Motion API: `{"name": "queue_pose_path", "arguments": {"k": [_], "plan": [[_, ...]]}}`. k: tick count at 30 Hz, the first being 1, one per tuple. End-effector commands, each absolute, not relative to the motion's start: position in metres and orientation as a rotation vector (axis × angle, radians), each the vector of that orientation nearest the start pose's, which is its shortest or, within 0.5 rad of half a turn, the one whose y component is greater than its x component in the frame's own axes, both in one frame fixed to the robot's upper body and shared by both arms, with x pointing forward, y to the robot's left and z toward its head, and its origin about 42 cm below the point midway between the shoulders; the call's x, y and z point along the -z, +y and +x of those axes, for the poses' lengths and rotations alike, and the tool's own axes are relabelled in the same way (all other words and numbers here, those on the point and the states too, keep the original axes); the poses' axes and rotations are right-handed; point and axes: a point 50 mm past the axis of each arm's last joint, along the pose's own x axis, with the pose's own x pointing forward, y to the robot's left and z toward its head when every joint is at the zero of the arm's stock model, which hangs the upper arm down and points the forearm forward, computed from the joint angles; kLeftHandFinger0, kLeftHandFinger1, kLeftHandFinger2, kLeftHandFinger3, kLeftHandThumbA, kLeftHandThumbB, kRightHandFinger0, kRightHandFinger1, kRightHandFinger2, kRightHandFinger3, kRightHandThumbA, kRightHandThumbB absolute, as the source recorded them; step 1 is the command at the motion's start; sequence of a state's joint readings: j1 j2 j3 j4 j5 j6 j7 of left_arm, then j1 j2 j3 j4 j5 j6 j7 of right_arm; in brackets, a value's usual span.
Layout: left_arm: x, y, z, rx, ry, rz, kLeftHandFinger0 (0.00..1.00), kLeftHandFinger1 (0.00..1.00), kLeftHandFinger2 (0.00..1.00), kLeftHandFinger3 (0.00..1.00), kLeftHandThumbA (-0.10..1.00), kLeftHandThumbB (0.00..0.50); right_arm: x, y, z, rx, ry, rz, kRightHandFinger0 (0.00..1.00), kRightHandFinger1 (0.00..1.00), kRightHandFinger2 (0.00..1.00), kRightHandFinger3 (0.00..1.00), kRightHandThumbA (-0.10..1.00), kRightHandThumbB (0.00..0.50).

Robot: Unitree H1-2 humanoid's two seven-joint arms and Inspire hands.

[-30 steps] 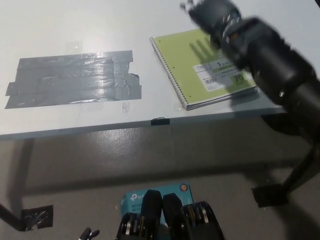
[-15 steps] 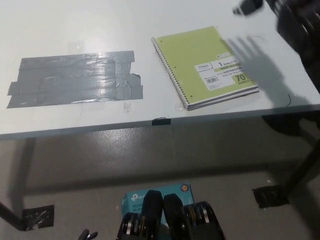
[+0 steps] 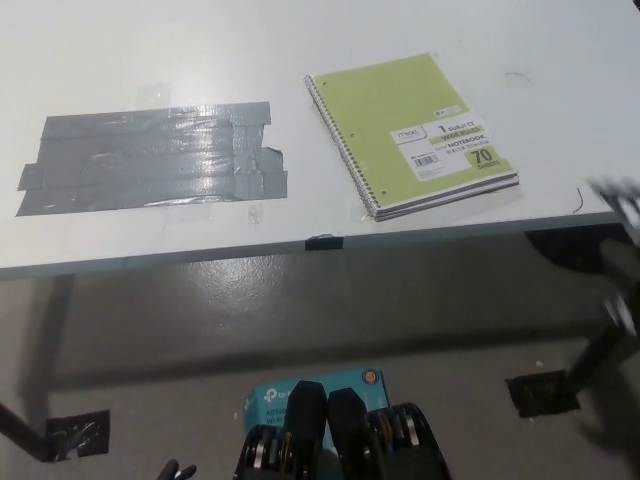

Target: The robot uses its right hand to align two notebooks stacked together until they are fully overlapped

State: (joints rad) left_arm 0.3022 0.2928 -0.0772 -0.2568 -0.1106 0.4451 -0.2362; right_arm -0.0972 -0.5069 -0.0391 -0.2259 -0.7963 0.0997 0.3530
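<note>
At the right edge of the view the black right robot hand [image 3: 622, 255] is only a motion-smeared blur, across the front edge of the white surface [image 3: 300, 40]; I cannot tell whether its fingers are apart or together, and it touches nothing I can make out. The black left robot hand just shows its fingertips at the bottom edge, left of centre. The stacked lime-green spiral-bound notebooks [image 3: 412, 132] lie flat near the surface's front edge on the right. Their covers sit one over the other, only thin page edges showing at the near side. The wire binding runs along their left side, the long axis tilted slightly, far end leaning left. A patch of grey duct tape strips [image 3: 152, 156] lies well apart to the left.
</note>
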Motion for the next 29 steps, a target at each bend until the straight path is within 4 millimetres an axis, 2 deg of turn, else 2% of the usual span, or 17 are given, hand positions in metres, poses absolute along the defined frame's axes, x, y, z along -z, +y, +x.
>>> {"name": "queue_pose_path", "arguments": {"k": [1,2,3,4,5,8,11,12,14,17,18,19,22,25,26,28,29], "plan": [[-0.079,0.284,0.160,0.240,0.472,0.105,0.63,0.69,0.85,1.00,1.00,0.500,-0.223,-0.377,0.243,0.102,-0.143,-1.192,1.00,1.00,1.00,1.00,1.00,0.220],[-0.079,0.284,0.159,0.239,0.474,0.100,0.63,0.70,0.85,1.00,1.00,0.500,-0.215,-0.378,0.241,0.099,-0.133,-1.196,1.00,1.00,1.00,1.00,1.00,0.192],[-0.079,0.284,0.159,0.234,0.481,0.083,0.65,0.73,0.86,1.00,1.00,0.500,-0.193,-0.382,0.237,0.084,-0.102,-1.208,1.00,1.00,1.00,1.00,1.00,0.171],[-0.079,0.284,0.160,0.232,0.478,0.086,0.64,0.71,0.85,1.00,1.00,0.500,-0.180,-0.384,0.236,0.081,-0.076,-1.216,1.00,1.00,1.00,1.00,1.00,0.184],[-0.080,0.285,0.160,0.231,0.478,0.087,0.63,0.70,0.85,1.00,1.00,0.500,-0.178,-0.384,0.236,0.081,-0.075,-1.217,1.00,1.00,1.00,1.00,1.00,0.184],[-0.078,0.284,0.156,0.225,0.488,0.095,0.62,0.69,0.85,1.00,1.00,0.500,-0.126,-0.395,0.228,0.039,0.050,-1.213,1.00,1.00,1.00,1.00,1.00,0.163],[-0.075,0.290,0.155,0.202,0.492,0.101,0.66,0.72,0.86,1.00,1.00,0.500,-0.089,-0.403,0.230,-0.027,0.190,-1.160,1.00,1.00,1.00,1.00,1.00,0.187],[-0.075,0.292,0.155,0.196,0.489,0.098,0.65,0.71,0.87,1.00,1.00,0.500,-0.086,-0.402,0.231,-0.031,0.225,-1.116,1.00,1.00,1.00,1.00,1.00,0.214],[-0.073,0.294,0.156,0.187,0.484,0.110,0.63,0.68,0.86,1.00,1.00,0.500,-0.082,-0.404,0.231,-0.032,0.271,-1.062,1.00,1.00,1.00,1.00,1.00,0.214],[-0.075,0.299,0.153,0.157,0.490,0.097,0.54,0.66,0.86,1.00,1.00,0.500,-0.079,-0.407,0.238,-0.053,0.344,-0.957,1.00,1.00,1.00,1.00,1.00,0.269],[-0.074,0.299,0.153,0.157,0.490,0.096,0.54,0.66,0.86,1.00,1.00,0.500,-0.080,-0.408,0.238,-0.053,0.345,-0.956,1.00,1.00,1.00,1.00,1.00,0.269],[-0.073,0.299,0.150,0.153,0.491,0.099,0.58,0.67,0.84,1.00,1.00,0.500,-0.082,-0.407,0.236,-0.063,0.367,-0.945,1.00,1.00,1.00,1.00,1.00,0.229],[-0.074,0.298,0.148,0.150,0.487,0.102,0.62,0.67,0.82,1.00,1.00,0.500,-0.087,-0.404,0.236,-0.110,0.371,-0.927,1.00,1.00,1.00,1.00,1.00,0.202],[-0.072,0.298,0.149,0.143,0.482,0.095,0.59,0.61,0.81,1.00,1.00,0.500,-0.087,-0.402,0.240,-0.181,0.396,-0.932,1.00,1.00,1.00,1.00,1.00,0.225],[-0.072,0.298,0.150,0.141,0.483,0.096,0.61,0.63,0.82,1.00,1.00,0.500,-0.087,-0.402,0.241,-0.198,0.399,-0.933,1.00,1.00,1.00,1.00,1.00,0.247],[-0.072,0.299,0.151,0.142,0.487,0.101,0.62,0.63,0.83,1.00,1.00,0.500,-0.088,-0.401,0.243,-0.206,0.398,-0.926,1.00,1.00,1.00,1.00,1.00,0.252],[-0.074,0.299,0.151,0.140,0.485,0.100,0.56,0.61,0.83,1.00,1.00,0.500,-0.089,-0.399,0.244,-0.224,0.406,-0.935,1.00,1.00,1.00,1.00,1.00,0.279]]}}
